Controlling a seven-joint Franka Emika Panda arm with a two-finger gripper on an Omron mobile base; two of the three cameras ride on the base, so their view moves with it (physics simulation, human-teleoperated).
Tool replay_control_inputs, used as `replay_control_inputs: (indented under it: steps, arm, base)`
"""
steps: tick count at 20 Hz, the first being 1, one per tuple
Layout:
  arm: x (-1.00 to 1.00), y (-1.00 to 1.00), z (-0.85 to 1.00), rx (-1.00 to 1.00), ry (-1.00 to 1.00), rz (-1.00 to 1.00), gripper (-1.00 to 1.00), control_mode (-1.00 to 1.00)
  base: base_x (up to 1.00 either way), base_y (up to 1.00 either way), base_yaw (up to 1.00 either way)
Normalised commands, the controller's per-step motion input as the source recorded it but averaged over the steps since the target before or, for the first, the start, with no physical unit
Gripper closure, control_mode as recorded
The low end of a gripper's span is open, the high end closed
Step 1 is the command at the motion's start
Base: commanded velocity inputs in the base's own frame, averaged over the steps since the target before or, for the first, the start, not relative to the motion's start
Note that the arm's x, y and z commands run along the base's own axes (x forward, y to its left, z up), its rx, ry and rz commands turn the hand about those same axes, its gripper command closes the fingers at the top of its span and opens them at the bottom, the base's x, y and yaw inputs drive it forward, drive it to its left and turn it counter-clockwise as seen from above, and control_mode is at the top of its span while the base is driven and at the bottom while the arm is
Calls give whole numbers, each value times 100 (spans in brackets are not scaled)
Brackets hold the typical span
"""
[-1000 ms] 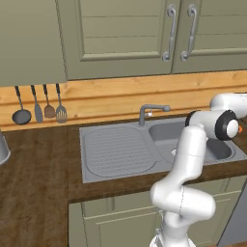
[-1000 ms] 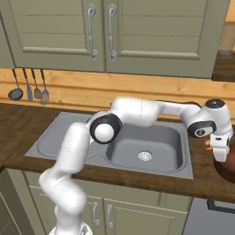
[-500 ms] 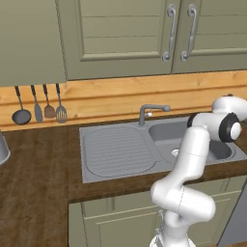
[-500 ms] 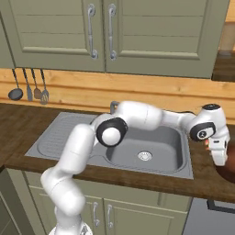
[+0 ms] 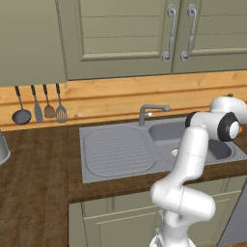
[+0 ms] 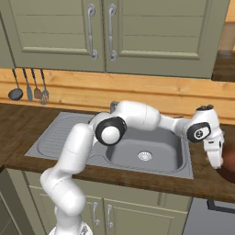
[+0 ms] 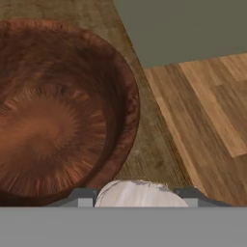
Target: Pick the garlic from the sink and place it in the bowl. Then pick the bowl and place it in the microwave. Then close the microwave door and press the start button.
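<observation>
Close under the hand in the hand view sits the dark reddish-brown wooden bowl, hollow side up and holding nothing. The pale garlic is pinched between my fingertips, just outside the bowl's near rim. In the right base view my gripper points down over the counter right of the sink, beside the bowl at the frame's edge. It is shut on the garlic. The microwave is out of view.
The sink basin holds a round metal drain, and the grey faucet stands behind it. Utensils hang on the wooden backsplash at left. Olive-green cabinet doors hang above. Floor shows beyond the counter edge.
The wrist has swung down and the hand has sunk lower toward the counter beside the bowl, still holding the garlic.
</observation>
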Motion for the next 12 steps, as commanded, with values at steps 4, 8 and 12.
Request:
replay_control_inputs:
  steps: [4, 8, 12]
  arm:
    - [0, -14, 48, 12, 11, 0, 100, -100]
    - [9, -3, 31, 12, -4, 0, 100, -100]
    - [11, -27, 1, 15, -20, 0, 100, -100]
  base:
    - [0, 0, 0]
    - [0, 0, 0]
    - [0, 0, 0]
